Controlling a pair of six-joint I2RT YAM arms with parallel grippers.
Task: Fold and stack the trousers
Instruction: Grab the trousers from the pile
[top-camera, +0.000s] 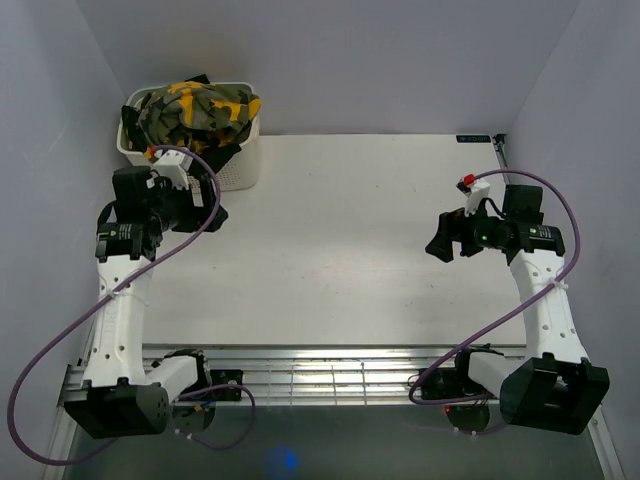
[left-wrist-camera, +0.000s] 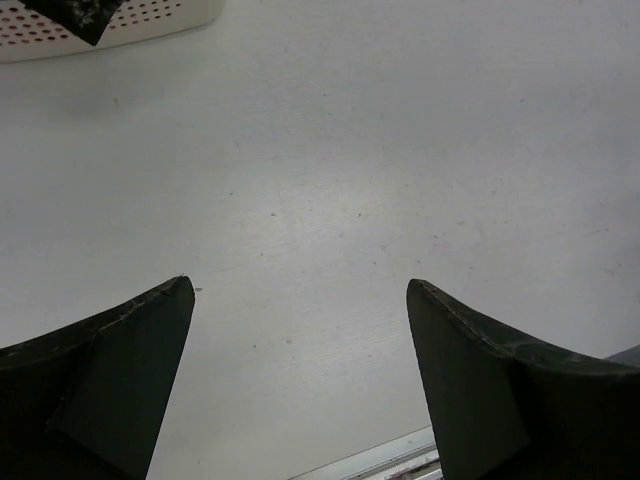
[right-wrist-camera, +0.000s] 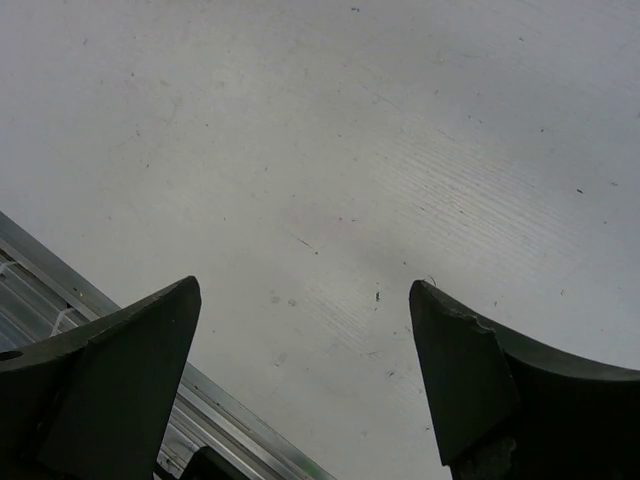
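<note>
Trousers (top-camera: 195, 108) are bunched in the white basket (top-camera: 243, 172) at the far left corner, heaped above its rim. Left gripper (top-camera: 207, 203) hangs just in front of the basket, jaws wide apart, holding nothing. Right gripper (top-camera: 441, 240) is over the table's (top-camera: 340, 250) right side, equally wide and empty.

Risks as I judge them:
- The basket looks light, so pulling the cloth could drag or tip it.
- A dark flap (top-camera: 215, 155) hangs over the basket wall, and I could pinch that instead.
- The purple cable (top-camera: 213, 215) loops close by and could snag.

Room: open tabletop between the arms for laying out. Walls are close on both sides, metal rail (top-camera: 330, 372) along the near edge.
</note>
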